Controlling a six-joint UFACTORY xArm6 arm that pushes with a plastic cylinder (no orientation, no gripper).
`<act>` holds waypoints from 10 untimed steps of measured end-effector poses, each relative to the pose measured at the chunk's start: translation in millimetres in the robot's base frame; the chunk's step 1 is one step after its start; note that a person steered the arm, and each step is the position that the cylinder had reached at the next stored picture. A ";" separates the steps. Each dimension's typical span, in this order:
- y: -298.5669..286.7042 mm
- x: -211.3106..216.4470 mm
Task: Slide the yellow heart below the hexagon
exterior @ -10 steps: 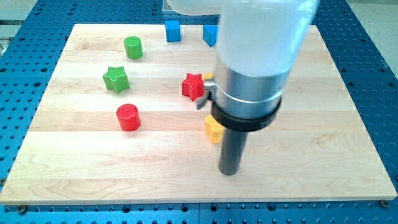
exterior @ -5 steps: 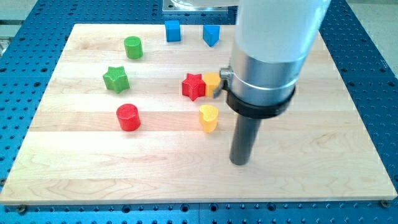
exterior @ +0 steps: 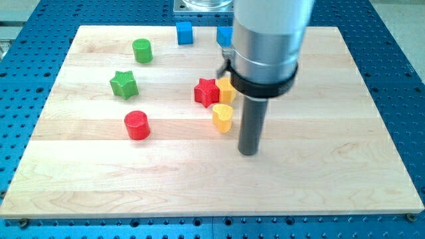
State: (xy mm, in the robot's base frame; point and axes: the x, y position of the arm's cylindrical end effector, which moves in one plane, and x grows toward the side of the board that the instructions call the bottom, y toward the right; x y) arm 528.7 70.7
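The yellow heart (exterior: 222, 117) lies near the board's middle, just below the yellow hexagon (exterior: 226, 90), which is partly hidden by the arm. A red star (exterior: 206, 91) touches the hexagon's left side. My tip (exterior: 248, 151) rests on the board to the lower right of the heart, a short gap away from it.
A red cylinder (exterior: 137, 125) sits left of the middle, a green star (exterior: 123, 84) above it and a green cylinder (exterior: 141, 50) higher up. Two blue blocks (exterior: 184, 32) (exterior: 224, 36) stand near the top edge, the right one partly hidden by the arm.
The yellow heart has moved up and now sits closer under the hexagon. My tip shifted right, then back left and up a little.
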 end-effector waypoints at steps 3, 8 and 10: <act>174.1 -19.2; 153.3 -9.8; 59.1 53.9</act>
